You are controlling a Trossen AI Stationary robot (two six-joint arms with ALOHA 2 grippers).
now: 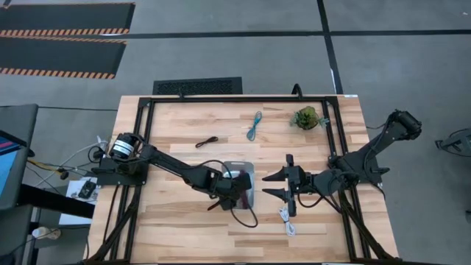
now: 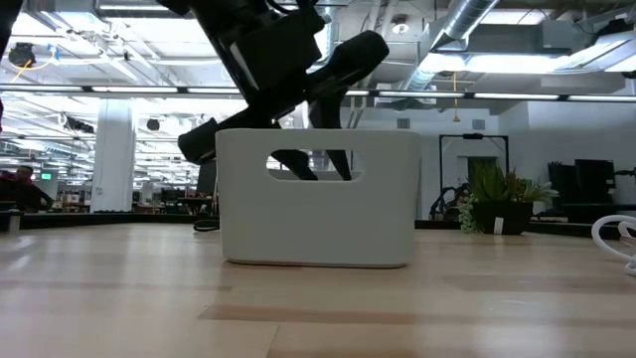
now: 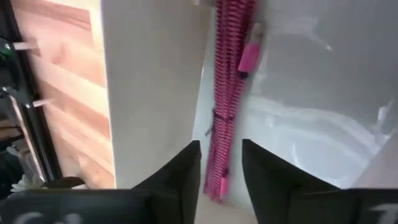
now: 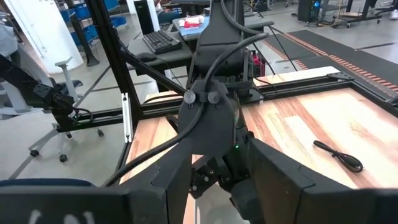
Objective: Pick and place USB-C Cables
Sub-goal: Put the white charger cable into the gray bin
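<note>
Placing step, judged near its end: left gripper [image 3: 219, 180] sits down inside the grey tray [image 1: 250, 171], centre of the overhead frame. Fingers slightly spread, straddling the pink braided cable [image 3: 227, 106] without clearly pinching it; the cable lies stretched along the tray floor, one plug end visible toward the top of the wrist frame.

Next move likely calls for lifting straight out clear of the tray walls, then going for another cable.

Remaining cables on the table:
- black [image 1: 208, 141], left of centre
- teal [image 1: 255, 126], upper centre
- white [image 1: 286, 218], lower right

Right gripper [image 1: 287, 185] waits spread beside the tray, above the white cable.
</note>
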